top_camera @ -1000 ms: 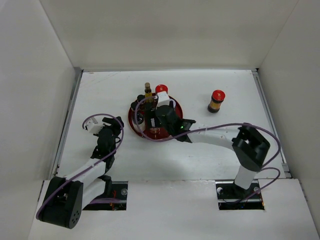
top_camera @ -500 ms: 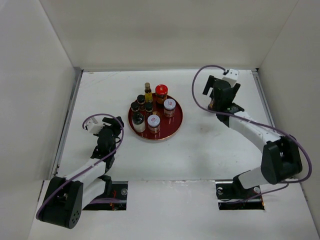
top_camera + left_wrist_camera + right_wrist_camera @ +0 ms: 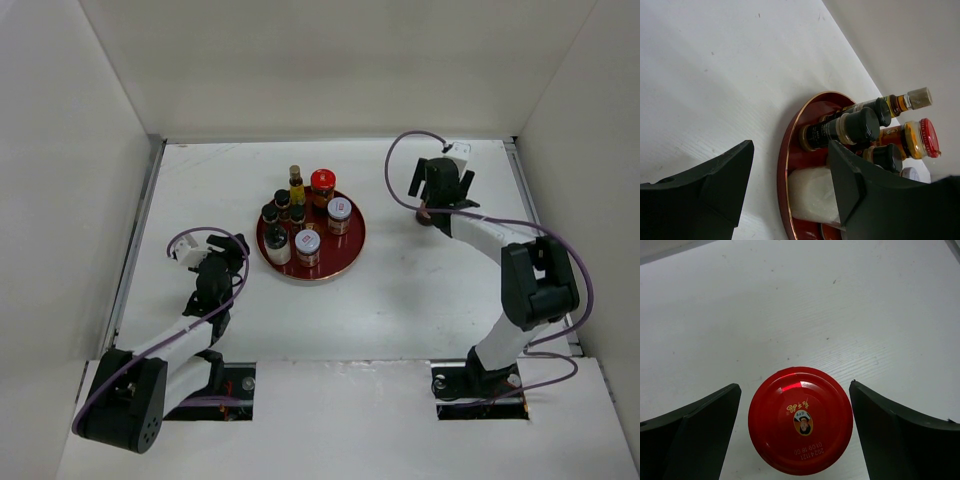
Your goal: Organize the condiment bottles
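Right wrist view: right gripper (image 3: 795, 387), wide open and holding nothing, straddles the lone red-lidded jar (image 3: 800, 420); an off-centre closure could topple it on the table (image 3: 790, 300).

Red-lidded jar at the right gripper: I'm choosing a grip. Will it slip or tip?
The red-lidded jar has a round, glossy lid, so it may slip between the flat fingers. Standing upright, it might tip if one finger touches first.
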You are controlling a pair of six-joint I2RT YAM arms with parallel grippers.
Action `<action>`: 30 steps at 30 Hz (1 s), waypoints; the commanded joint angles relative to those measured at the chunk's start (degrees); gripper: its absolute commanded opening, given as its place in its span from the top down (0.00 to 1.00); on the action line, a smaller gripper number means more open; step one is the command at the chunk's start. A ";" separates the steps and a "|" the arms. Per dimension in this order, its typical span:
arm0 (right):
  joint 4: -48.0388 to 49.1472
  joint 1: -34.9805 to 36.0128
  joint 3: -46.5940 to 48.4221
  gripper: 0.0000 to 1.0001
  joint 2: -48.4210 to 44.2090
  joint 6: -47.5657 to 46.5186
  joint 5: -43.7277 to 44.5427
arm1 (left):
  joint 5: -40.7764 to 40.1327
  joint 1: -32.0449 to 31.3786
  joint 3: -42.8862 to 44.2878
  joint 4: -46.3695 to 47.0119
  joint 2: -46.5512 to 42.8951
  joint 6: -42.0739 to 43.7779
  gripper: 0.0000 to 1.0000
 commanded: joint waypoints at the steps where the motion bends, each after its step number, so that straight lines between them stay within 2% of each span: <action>1: 1.51 -0.72 2.27 0.08 0.23 1.20 -0.67 | 0.23 -0.17 1.26 3.00 0.54 0.27 0.41; 3: 0.99 -0.72 2.36 0.10 0.76 1.90 -0.75 | 0.14 -0.17 1.35 3.00 0.27 0.36 0.41; 7: -2.43 -0.46 3.50 0.06 1.99 2.34 -1.02 | 0.31 -0.17 1.44 3.00 0.98 0.19 0.41; 11: -2.70 -0.46 3.41 0.08 2.26 2.78 -0.93 | -0.03 -0.17 1.26 3.00 -0.16 0.53 0.41; 12: -2.70 -0.46 3.32 0.12 2.08 2.78 -0.93 | -0.12 -0.17 1.26 3.00 -0.17 0.54 0.41; 16: -1.39 -0.37 2.01 0.41 0.15 3.31 0.38 | 0.49 -0.17 1.35 3.09 0.63 0.18 0.41; 18: -0.60 0.50 1.04 0.49 -1.43 3.39 1.35 | 0.14 -0.26 1.35 3.09 0.28 0.45 0.41; 23: 0.99 5.06 -1.51 0.51 -9.94 3.31 0.92 | 0.49 0.00 1.35 3.09 0.28 0.27 0.41; 30: 0.90 17.54 -4.06 0.51 -18.30 3.39 -1.10 | 0.49 0.00 1.26 3.09 0.36 0.27 0.41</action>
